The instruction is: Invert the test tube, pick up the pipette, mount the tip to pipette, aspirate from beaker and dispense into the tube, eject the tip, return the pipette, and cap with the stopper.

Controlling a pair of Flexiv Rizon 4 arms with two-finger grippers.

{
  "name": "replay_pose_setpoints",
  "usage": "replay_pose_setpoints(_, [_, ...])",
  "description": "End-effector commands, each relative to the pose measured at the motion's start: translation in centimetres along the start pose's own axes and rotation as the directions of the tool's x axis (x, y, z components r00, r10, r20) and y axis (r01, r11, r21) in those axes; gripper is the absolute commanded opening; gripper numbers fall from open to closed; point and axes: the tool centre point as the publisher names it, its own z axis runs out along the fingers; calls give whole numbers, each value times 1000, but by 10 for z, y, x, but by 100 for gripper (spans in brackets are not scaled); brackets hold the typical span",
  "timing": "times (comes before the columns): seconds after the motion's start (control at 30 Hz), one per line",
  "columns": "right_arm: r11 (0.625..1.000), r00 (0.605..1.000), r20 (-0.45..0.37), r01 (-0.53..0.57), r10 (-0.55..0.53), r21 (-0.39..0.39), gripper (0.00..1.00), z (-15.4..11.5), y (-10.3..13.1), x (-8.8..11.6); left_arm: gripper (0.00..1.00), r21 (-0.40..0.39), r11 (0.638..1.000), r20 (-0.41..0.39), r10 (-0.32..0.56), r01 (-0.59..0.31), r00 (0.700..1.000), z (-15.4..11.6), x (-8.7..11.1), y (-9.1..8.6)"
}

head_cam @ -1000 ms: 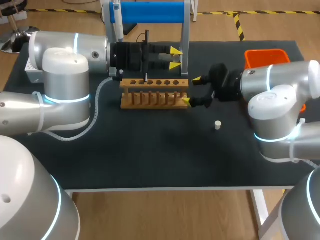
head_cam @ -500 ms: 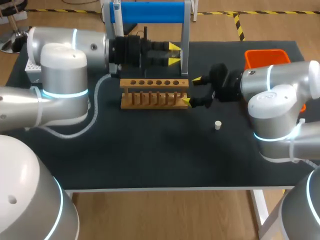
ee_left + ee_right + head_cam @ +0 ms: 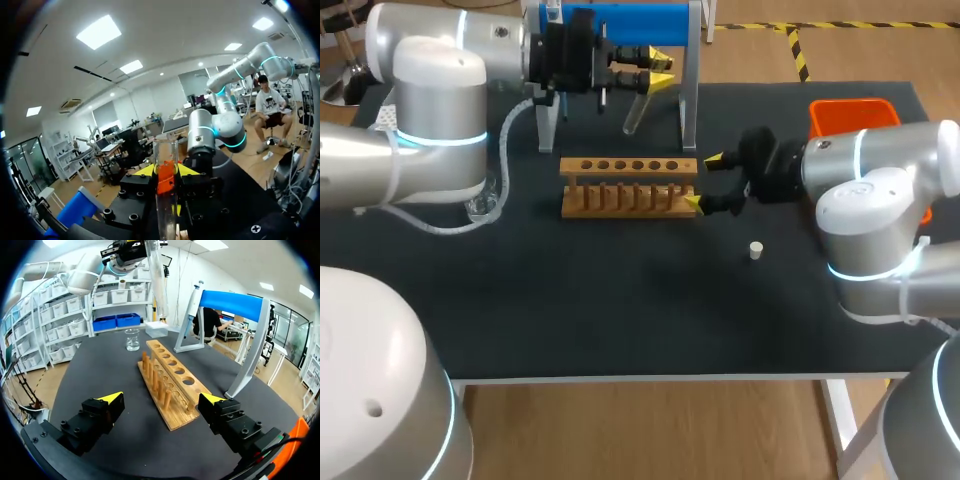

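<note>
Left gripper grips the test tube, held above and behind the wooden rack. The tube's long axis is tilted, with its free end hanging toward the rack's holes. Right gripper stands wide open and empty at the rack's right end.

1. The stand's posts and blue bar are behind my left gripper and the tube it grips.
2. The rack blocks mid-table; my right gripper stands spread wide at its right end.
3. The near mat lies open, bar the stopper.
</note>
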Motion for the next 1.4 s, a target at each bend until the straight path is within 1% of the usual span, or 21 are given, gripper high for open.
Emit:
replay_pose_setpoints(0.03, [1000, 1000, 1, 1, -1, -2, 100, 0, -1, 0, 0, -1, 1000, 16, 2, -2, 1000, 1, 4, -1])
replay_pose_setpoints(0.4, [1000, 1000, 1, 1, -1, -2, 100, 0, -1, 0, 0, -1, 1000, 16, 2, -2, 1000, 1, 4, -1])
replay_pose_setpoints(0.43, [1000, 1000, 1, 1, -1, -2, 100, 0, -1, 0, 0, 12, 1000, 20, -10, 9, 1000, 0, 0, 5])
replay_pose_setpoints(0.47, [1000, 1000, 1, 1, -1, -2, 100, 0, -1, 0, 0, 12, 1000, 19, -9, 9, 1000, -1, -2, 7])
replay_pose_setpoints(0.53, [1000, 1000, 1, 1, -1, -2, 100, 0, -1, 0, 0, 52, 999, 35, -14, 12, 999, -3, -6, 13])
replay_pose_setpoints(0.6, [1000, 1000, 1, 1, -1, -2, 100, 0, -1, 0, 0, 60, 998, 41, -20, 17, 999, -4, -9, 18])
replay_pose_setpoints(0.67, [1000, 1000, 1, 1, -1, -2, 100, 0, -1, 0, 0, 87, 996, 48, -23, 18, 999, -5, -11, 22])
replay_pose_setpoints(0.73, [1000, 1000, 1, 1, -1, -2, 100, 0, -1, 0, 0, 77, 997, 45, -25, 22, 999, -6, -13, 29])
replay_pose_setpoints(0.97, [1000, 1000, 1, 1, -1, -2, 100, 0, -1, 0, 0, 117, 992, 58, -47, 40, 997, -7, -16, 47])
replay_pose_setpoints(1.17, [1000, 1000, 1, 1, -1, -2, 100, 0, -1, 0, 0, 148, 986, 56, -85, 76, 995, -4, -20, 55])
replay_pose_setpoints(1.33, [1000, 1000, 1, 1, -1, -2, 100, 0, -1, 0, 0, 167, 978, 60, -134, 122, 989, -5, -22, 58])
replay_pose_setpoints(1.4, [1000, 1000, 1, 1, -1, -2, 100, 0, -1, 0, 0, 157, 977, 53, -154, 145, 987, -4, -21, 61])
